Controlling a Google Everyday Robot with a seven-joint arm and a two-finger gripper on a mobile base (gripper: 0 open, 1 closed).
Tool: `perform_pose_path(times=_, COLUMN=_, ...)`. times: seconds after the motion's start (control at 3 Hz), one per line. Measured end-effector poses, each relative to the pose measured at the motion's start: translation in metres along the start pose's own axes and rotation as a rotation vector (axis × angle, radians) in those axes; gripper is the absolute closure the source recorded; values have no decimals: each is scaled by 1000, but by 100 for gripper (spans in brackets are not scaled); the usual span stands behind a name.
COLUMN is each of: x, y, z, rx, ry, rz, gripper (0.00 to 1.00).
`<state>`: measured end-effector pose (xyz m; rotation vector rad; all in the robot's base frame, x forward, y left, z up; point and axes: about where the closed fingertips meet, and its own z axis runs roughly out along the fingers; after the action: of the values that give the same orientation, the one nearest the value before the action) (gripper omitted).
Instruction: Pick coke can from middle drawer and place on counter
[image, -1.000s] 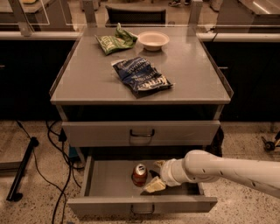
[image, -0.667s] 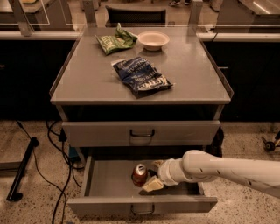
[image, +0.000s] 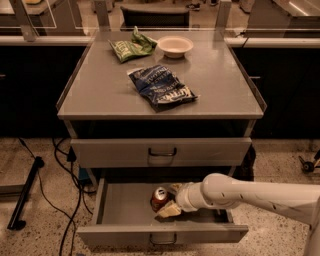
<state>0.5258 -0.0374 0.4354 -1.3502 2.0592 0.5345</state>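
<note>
coke can (image: 159, 197): label writing unreadable to me
gripper (image: 169, 200): in middle drawer (image: 120, 210), beside can; grip I cannot tell

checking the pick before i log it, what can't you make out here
Camera view:
coke can: its right side, hidden by the gripper beside it in the middle drawer.
middle drawer: right floor, covered by the arm.
arm: base cut off at the right edge.

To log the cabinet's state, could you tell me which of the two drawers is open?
The lower drawer, pulled out, with the red can and the gripper inside; the upper drawer is shut.
</note>
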Motion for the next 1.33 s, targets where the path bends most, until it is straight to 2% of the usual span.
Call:
perform_pose_path(times=0.67, x=-5, y=2, z=35, rx=-21, ry=-42, rz=4, gripper=35)
perform_pose_path(times=1.0, x=-12, y=8, z=45, rx=-42, ry=-58, rz=-10, gripper=61)
perform_pose_path(times=1.33, x=-12, y=8, z=45, rx=-42, ry=-58, rz=-10, gripper=85)
